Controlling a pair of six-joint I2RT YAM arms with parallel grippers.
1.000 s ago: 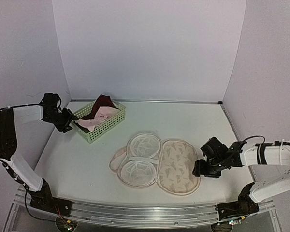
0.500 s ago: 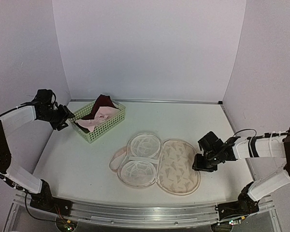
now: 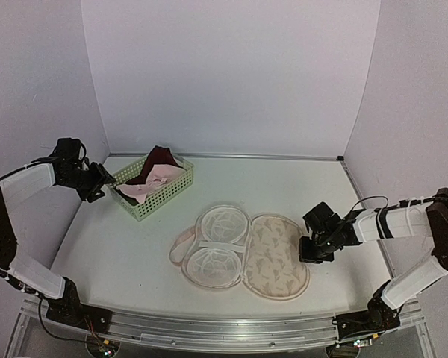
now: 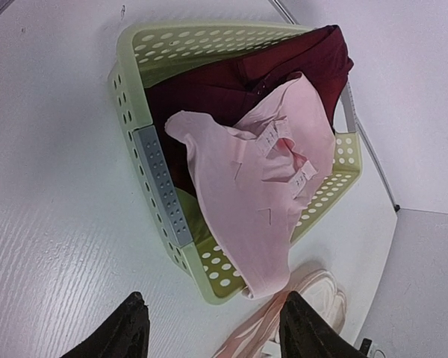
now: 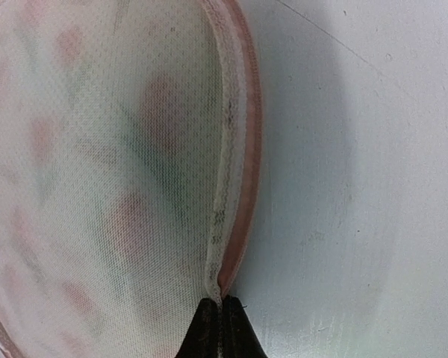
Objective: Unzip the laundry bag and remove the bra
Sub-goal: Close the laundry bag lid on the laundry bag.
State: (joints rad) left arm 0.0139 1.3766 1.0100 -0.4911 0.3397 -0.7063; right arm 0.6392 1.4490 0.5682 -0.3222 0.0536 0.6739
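Note:
The laundry bag [image 3: 272,257] lies unzipped and spread flat at mid-table, its white lattice inner cups [image 3: 220,246] facing up on the left half. My right gripper [image 3: 306,252] is shut on the pink-edged rim of the bag's right side; the right wrist view shows the mesh bag [image 5: 119,164] with its hem pinched at the gripper [image 5: 220,304]. The maroon bra [image 3: 155,170] with its pale pink inner side lies in the green basket [image 3: 164,198]. My left gripper [image 3: 103,191] stands open just left of the basket; the left wrist view shows the bra [image 4: 246,149] beyond that gripper [image 4: 213,328].
The green lattice basket [image 4: 127,82] stands at the back left near the wall. A loose pink edge of the bag [image 4: 313,294] lies just past the basket's near corner. White walls close in the table on three sides.
My right gripper has closed on the bag's right rim after shifting slightly toward it. The left arm shifted slightly at first, then held still, still open.

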